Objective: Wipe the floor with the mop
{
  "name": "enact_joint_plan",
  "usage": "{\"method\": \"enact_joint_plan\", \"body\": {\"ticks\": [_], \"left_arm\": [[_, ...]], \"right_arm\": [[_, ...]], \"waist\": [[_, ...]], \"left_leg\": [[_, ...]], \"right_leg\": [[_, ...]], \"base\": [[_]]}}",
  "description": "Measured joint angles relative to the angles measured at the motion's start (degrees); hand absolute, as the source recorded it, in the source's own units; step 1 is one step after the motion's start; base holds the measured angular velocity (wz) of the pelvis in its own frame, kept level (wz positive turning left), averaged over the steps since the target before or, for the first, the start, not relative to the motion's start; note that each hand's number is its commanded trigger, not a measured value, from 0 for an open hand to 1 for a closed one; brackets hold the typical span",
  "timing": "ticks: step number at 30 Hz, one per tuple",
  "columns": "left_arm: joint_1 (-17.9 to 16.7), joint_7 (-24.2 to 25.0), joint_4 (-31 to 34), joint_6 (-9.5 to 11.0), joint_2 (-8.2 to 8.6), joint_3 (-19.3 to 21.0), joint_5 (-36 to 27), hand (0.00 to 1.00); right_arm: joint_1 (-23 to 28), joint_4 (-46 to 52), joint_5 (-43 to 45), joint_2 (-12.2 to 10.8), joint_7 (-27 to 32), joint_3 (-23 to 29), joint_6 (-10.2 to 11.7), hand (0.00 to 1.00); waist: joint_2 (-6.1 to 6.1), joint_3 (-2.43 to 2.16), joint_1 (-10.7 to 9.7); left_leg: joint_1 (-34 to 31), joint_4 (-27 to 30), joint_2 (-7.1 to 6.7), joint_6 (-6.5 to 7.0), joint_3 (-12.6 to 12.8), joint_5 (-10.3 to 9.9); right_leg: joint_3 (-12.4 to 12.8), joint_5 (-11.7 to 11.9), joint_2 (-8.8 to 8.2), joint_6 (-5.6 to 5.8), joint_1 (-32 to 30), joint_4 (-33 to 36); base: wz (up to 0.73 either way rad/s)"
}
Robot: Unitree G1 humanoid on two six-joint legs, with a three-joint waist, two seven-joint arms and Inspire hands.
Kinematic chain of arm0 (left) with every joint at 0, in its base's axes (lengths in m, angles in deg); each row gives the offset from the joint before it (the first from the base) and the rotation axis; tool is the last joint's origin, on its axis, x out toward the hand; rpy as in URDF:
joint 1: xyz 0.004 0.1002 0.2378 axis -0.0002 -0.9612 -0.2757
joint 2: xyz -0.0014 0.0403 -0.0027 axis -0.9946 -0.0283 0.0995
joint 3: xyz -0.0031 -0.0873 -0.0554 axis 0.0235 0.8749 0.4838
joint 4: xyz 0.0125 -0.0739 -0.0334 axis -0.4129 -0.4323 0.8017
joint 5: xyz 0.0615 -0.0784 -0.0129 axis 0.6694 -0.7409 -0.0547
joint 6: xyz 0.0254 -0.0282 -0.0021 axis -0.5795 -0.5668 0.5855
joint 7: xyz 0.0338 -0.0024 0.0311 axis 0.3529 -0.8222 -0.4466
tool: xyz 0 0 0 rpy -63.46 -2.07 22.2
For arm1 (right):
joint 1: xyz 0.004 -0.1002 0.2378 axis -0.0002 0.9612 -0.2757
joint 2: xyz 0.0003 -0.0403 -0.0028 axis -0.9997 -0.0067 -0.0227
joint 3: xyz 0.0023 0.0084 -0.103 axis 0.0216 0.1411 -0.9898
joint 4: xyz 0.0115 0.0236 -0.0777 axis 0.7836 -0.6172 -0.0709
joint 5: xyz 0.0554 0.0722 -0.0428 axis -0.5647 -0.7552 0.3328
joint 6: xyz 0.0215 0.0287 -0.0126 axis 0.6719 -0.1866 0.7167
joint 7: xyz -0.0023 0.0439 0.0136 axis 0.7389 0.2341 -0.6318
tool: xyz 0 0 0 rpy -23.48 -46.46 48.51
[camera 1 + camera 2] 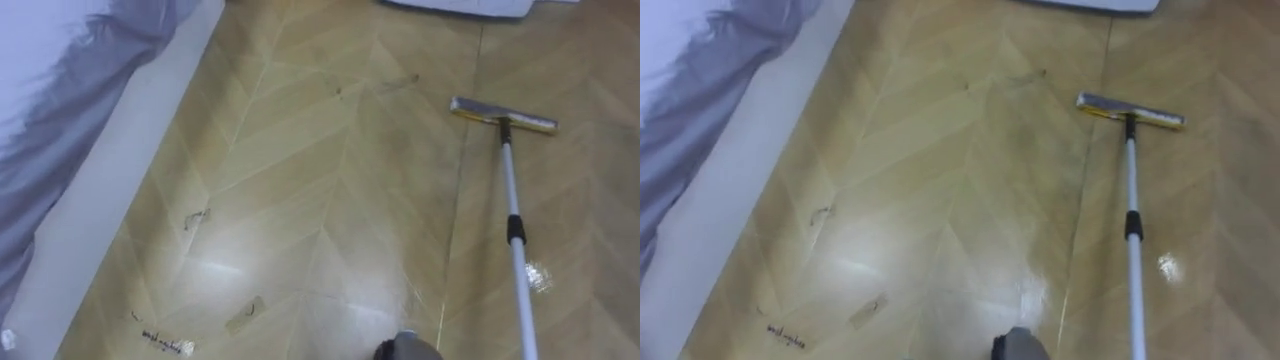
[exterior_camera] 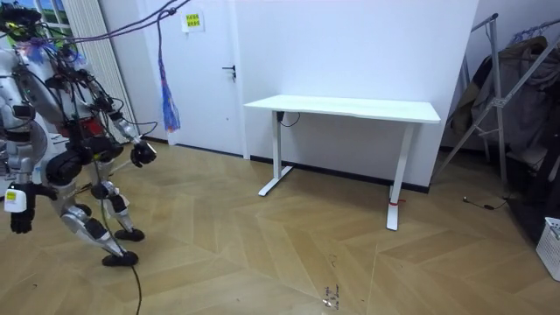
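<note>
A mop lies across the wooden floor in the eye views. Its flat head (image 1: 503, 115) points away from me, with a yellowish edge. The white pole (image 1: 515, 240) with a black collar runs back toward the lower right and leaves the picture at the bottom edge. In the room view I stand at the room view's left, upright. My left hand (image 2: 144, 153) is stretched out ahead of me at waist height. My right hand (image 2: 19, 217) hangs low beside my body. What holds the pole's near end is out of sight.
A bed with a white base runs along my left. Dirt marks (image 1: 197, 218) and scraps (image 1: 245, 313) dot the floor near it, and a wet shine (image 1: 540, 277) lies beside the pole. A white desk (image 2: 350, 109) and a clothes rack (image 2: 516, 79) stand farther off.
</note>
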Motion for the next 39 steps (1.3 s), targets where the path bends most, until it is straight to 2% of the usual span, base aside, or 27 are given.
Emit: {"method": "enact_joint_plan", "body": {"ticks": [1,2,3,4,5,6,8,9,10,11,12,14,15,16,18,20,22,24,26,27,28,31,33,34,36,38,39], "left_arm": [[-0.19,-0.65,0.22,-0.08,-0.48,-0.15,-0.55,0.0],[-0.31,-1.23,0.22,-0.11,-0.78,-0.19,-1.17,0.0],[-0.38,-2.15,0.18,-0.37,-1.64,-0.93,-1.81,0.0],[-0.66,-2.45,0.14,-0.4,-2.28,-1.31,-1.84,0.0],[-0.74,-2.44,0.27,-0.39,-2.57,-1.05,-1.7,0.0],[-0.77,-2.44,0.34,-0.39,-2.56,-0.92,-1.6,0.0],[-2.15,-1.74,0.61,-0.5,-2.52,-0.96,-1.49,0.0],[-2.67,-1.49,0.54,-0.5,-2.55,-0.92,-1.47,0.0],[-3.41,-0.9,0.12,-0.6,-2.54,-0.97,-1.45,0.0],[-3.63,-0.07,0.09,-0.77,-2.43,-1.01,-1.27,0.0],[-3.5,0.52,0.3,-0.85,-2.38,-1.04,-1.04,0.0],[-2.05,2.02,0.32,-0.88,-1.96,-1.06,-0.85,0.0],[-1.43,2.27,0.22,-0.88,-1.79,-1.05,-0.84,0.0],[-0.62,2.82,0.24,-0.62,-1.48,-1.03,-0.86,0.0],[-0.31,2.82,0.39,0.11,-0.7,-0.55,0.54,0.0],[-0.37,2.83,0.44,0.48,-0.5,-0.49,2.3,0.0],[0.12,2.76,0.52,0.48,-0.43,-0.47,2.95,0.0],[1.03,2.74,0.52,0.57,-0.04,-0.43,2.66,0.0],[1.13,2.55,0.79,0.92,0.65,-0.35,2.53,0.0],[1.13,2.47,0.79,0.92,0.76,-0.2,2.54,0.0],[1.23,1.73,0.73,0.92,0.91,0.21,2.52,0.0],[1.12,1.2,0.16,0.91,0.81,1.33,2.42,0.0],[1.36,0.57,0.28,0.95,0.63,1.72,2.46,0.0],[1.69,0.18,0.14,0.94,0.45,1.72,2.36,0.0],[1.79,0.14,-0.15,0.96,0.19,1.77,2.32,0.0],[1.83,0.19,0.28,1.01,0.19,1.79,2.39,0.0],[1.9,0.39,0.21,1.25,0.14,2.37,2.51,0.0]], "right_arm": [[-2.88,-0.05,0.44,0.73,0.56,-0.05,-0.17,1.0],[-4.55,0.01,0.23,1.13,0.59,-0.08,-0.13,1.0],[-7.92,0.59,-0.33,1.87,0.49,-0.75,0.13,1.0],[-10.97,1.75,-1.25,2.31,0.42,-0.9,0.77,1.0],[-12.95,2.34,-2.41,2.73,0.14,-0.95,1.5,1.0],[-13.89,2.39,-3.31,2.96,-0.25,-0.82,1.88,1.0],[-16.59,2.75,-4.23,2.78,-1.88,0.01,1.77,1.0],[-16.39,2.91,-4.28,2.53,-2.25,0.08,1.9,1.0],[-15.19,2.97,-4.73,2.26,-2.81,-0.05,1.76,1.0],[-13.26,3.06,-6.37,2.52,-3.37,-0.38,1.85,1.0],[-12.17,3.07,-7.55,2.61,-3.48,-0.49,1.96,1.0],[-7.42,2.85,-10.85,2.98,-4.39,-1.23,3.73,1.0],[-6.05,2.39,-11.07,3.19,-4.58,-1.3,4.03,1.0],[-3.7,0.92,-10.81,3.6,-4.32,-1.32,4.13,1.0],[0.09,-0.41,-8.88,3.49,-2.71,-1.15,4.03,1.0],[4.69,-0.4,-8.12,1.96,-1.0,-1.22,3.48,1.0],[6.79,0.15,-8.09,0.3,-0.23,-1.22,3.5,1.0],[7.87,0.16,-8.06,-1.1,0.0,-1.2,3.49,1.0],[7.97,0.13,-7.48,-2.23,-0.07,-1.3,3.2,1.0],[8.0,0.08,-7.17,-2.51,-0.07,-1.28,2.85,1.0],[7.98,0.03,-6.79,-2.92,-0.07,-1.08,1.97,1.0],[4.26,0.12,-3.58,-2.92,0.43,0.13,-0.38,1.0],[0.65,-0.46,-3.1,-2.53,0.7,1.16,-1.14,1.0],[-1.87,-0.32,-3.26,-2.01,0.68,1.19,-1.08,1.0],[-5.94,-0.26,-3.76,-1.14,0.34,1.5,-0.57,1.0],[-9.12,-0.24,-4.08,-0.14,-0.7,1.8,0.21,1.0],[-10.61,-0.34,-4.76,0.45,-2.09,2.52,0.7,1.0]], "waist": [[-0.7,0.08,1.57],[-0.5,-0.1,2.02],[-1.79,0.55,3.04],[-2.47,0.63,3.65],[-3.21,0.55,3.95],[-3.41,0.44,4.45],[-3.32,0.29,5.15],[-3.35,0.34,5.13],[-3.59,-0.09,4.91],[-3.54,-0.1,4.75],[-3.44,-0.14,4.75],[-2.7,-0.18,4.27],[-2.2,-0.21,4.06],[-1.3,-0.21,3.72],[0.06,-0.35,2.66],[1.46,-0.63,1.55],[1.75,-0.59,-0.04],[1.76,-0.47,-0.84],[0.4,-0.24,-1.91],[0.03,-0.37,-1.92],[-0.72,-0.28,-1.95],[-0.8,-0.23,-1.14],[-1.29,-0.04,-1.2],[-1.72,0.28,-1.17],[-1.89,0.51,-0.43],[-1.77,0.52,0.43],[-1.86,0.53,0.82]], "left_leg": [[-1.89,5.37,1.46,-1.76,0.09,1.03],[-2.76,7.76,1.98,-3.1,0.08,1.86],[-4.77,11.89,2.51,-4.26,-0.05,4.18],[-7.02,14.15,2.54,-4.77,-0.63,5.5],[-9.81,12.0,2.66,-3.93,-0.61,4.97],[-11.36,9.82,2.73,-3.86,-0.69,4.92],[-14.29,-5.56,2.72,-4.47,-0.83,6.22],[-14.32,-7.76,2.81,-3.0,-0.63,9.19],[-13.59,-10.18,2.82,-1.98,0.06,12.82],[-12.2,-10.68,2.64,-0.17,1.07,12.67],[-11.78,-10.84,2.46,0.56,1.38,12.22],[-10.33,-11.35,0.63,2.7,1.74,11.03],[-9.87,-11.39,0.03,3.19,1.73,10.72],[-8.97,-11.44,-1.42,3.84,1.73,9.89],[-7.14,-11.45,-3.33,4.95,1.68,8.57],[-4.99,-11.61,-4.27,5.54,1.05,6.58],[-3.97,-12.66,-4.49,5.76,1.05,6.22],[-2.59,-14.22,-4.48,5.78,1.05,6.21],[0.87,-17.04,-4.49,5.27,1.41,6.08],[1.77,-17.5,-4.48,4.93,1.43,5.87],[3.46,-17.74,-4.17,4.26,1.06,5.09],[7.4,-18.51,-1.86,2.11,-0.3,3.47],[9.17,-18.62,-0.9,1.28,-0.55,2.93],[10.11,-18.6,-0.37,0.87,-0.55,2.69],[11.45,-18.76,0.51,0.37,-0.09,2.44],[12.5,-19.35,1.62,0.2,0.81,2.49],[13.72,-20.9,1.68,-0.45,1.07,2.83]], "right_leg": [[0.18,-1.41,1.19,-0.6,-0.23,1.77],[0.26,-2.01,1.67,-0.99,-0.27,2.49],[0.99,-3.0,2.69,-1.47,-0.24,3.71],[1.69,-3.62,3.46,-1.73,-0.18,4.05],[2.02,-3.81,3.79,-1.63,-0.15,3.81],[2.03,-3.76,3.79,-1.55,-0.02,3.48],[1.59,-3.77,3.79,-1.31,3.02,0.97],[1.41,-4.13,3.62,-1.17,4.2,0.28],[1.17,-4.95,3.09,-0.42,6.17,-0.81],[1.15,-5.69,2.59,0.62,7.42,-1.73],[1.1,-5.9,2.29,0.99,7.97,-2.13],[-0.26,-6.27,0.19,1.6,9.96,-2.15],[-0.59,-6.04,-0.54,2.01,10.21,-1.27],[-0.75,-5.04,-1.93,3.77,9.58,2.23],[0.06,-2.12,-3.77,5.52,8.22,8.16],[1.56,2.34,-4.05,6.18,5.74,13.86],[2.63,2.08,-3.95,6.45,2.47,14.11],[2.96,1.93,-3.56,6.6,-1.11,9.79],[2.72,3.57,-3.07,5.37,-1.79,-3.25],[2.62,4.91,-2.92,4.94,-1.3,-6.51],[2.43,8.75,-2.44,3.94,0.18,-8.88],[0.44,8.32,-0.12,1.66,4.82,-11.46],[-0.49,7.4,0.36,0.74,6.71,-11.69],[-0.89,6.99,0.54,0.23,7.72,-11.73],[-1.13,6.6,1.19,-0.4,9.13,-12.03],[-1.62,6.54,1.86,-0.82,10.51,-13.24],[-1.98,6.83,2.1,-1.19,11.49,-14.38]], "base": [[-0.3],[-0.36],[-0.24],[-0.12],[0.0],[0.0],[-0.06],[0.0],[0.18],[0.24],[0.24],[0.24],[0.38],[0.34],[0.29],[0.05],[-0.01],[0.04],[-0.08],[-0.07],[-0.1],[-0.14],[0.06],[0.13],[0.02],[0.04],[0.1]]}}
